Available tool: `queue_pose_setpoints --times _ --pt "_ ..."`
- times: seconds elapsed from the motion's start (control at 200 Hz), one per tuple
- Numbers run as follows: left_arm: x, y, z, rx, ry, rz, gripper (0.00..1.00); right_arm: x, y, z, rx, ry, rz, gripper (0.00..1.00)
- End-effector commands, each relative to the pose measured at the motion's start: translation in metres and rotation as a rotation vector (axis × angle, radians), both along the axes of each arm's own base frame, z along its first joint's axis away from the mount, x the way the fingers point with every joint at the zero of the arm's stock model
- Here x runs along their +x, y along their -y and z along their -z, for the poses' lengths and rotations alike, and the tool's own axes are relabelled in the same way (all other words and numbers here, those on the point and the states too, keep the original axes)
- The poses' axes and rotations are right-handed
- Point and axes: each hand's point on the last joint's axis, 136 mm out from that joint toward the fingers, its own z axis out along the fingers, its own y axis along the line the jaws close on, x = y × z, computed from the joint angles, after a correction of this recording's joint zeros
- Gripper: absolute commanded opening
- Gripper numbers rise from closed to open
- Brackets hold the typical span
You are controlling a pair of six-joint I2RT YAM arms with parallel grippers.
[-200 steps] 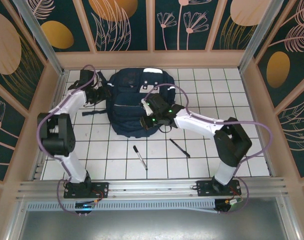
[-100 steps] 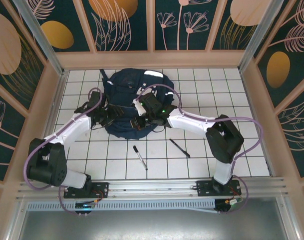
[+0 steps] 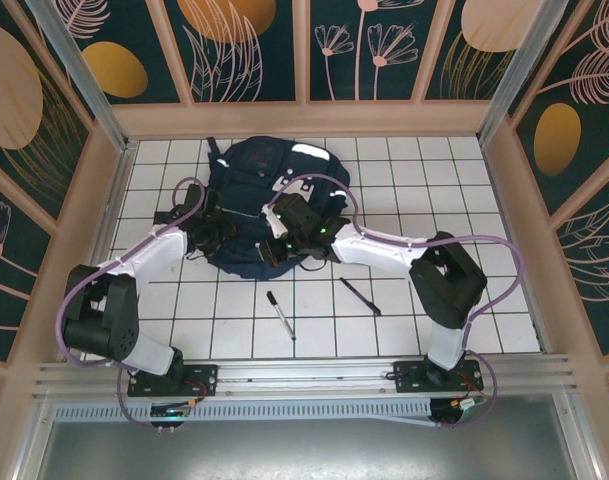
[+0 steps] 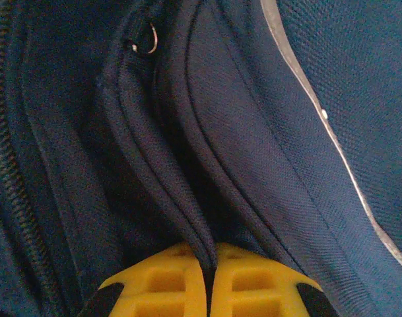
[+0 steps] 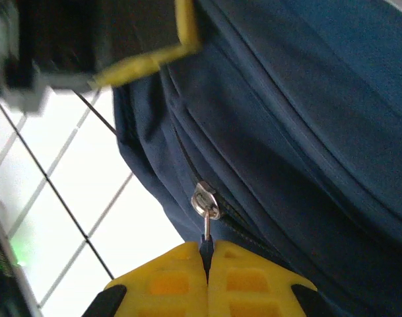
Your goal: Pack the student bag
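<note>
Pinching a fold of the large navy-blue fabric backpack [image 3: 259, 165], the left tool [image 4: 209, 284] is clamped shut, while the right tool [image 5: 207, 277] grips the small metal zip pull [image 5: 205, 201].

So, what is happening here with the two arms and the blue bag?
Both arms work on the student bag on the table. The left gripper is shut on a fold of its fabric, and the right gripper is shut on a zipper pull. Two pens lie on the table in front, not yet packed.
</note>
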Motion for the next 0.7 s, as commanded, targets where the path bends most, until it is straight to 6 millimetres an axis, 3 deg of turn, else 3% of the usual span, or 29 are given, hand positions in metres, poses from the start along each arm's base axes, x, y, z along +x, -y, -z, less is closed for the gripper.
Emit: queue_pose_setpoints --times 0.0,0.165,0.325,0.365,0.395,0.485,0.696 --pt "0.012 -0.031 -0.022 0.152 0.076 0.046 0.0 0.01 0.053 0.012 -0.158 0.07 0.046 0.0" --pt "0.006 -0.045 -0.022 0.197 0.081 0.17 0.0 0.04 0.128 0.03 -0.24 0.053 0.18 0.0" --pt "0.001 -0.059 -0.023 0.316 0.098 0.246 0.0 0.09 0.183 0.048 -0.319 0.072 0.334 0.0" --pt "0.0 -0.06 -0.023 0.335 0.107 0.274 0.0 0.098 0.183 0.051 -0.327 0.078 0.347 0.0" --pt "0.0 -0.06 -0.023 0.346 0.109 0.291 0.0 0.114 0.197 0.054 -0.334 0.074 0.393 0.0" --pt "-0.005 -0.063 -0.017 0.382 0.095 0.333 0.0 0.136 0.201 0.063 -0.365 0.08 0.402 0.0" --pt "-0.013 -0.066 -0.013 0.407 0.09 0.37 0.0 0.168 0.215 0.082 -0.478 0.109 0.398 0.06"
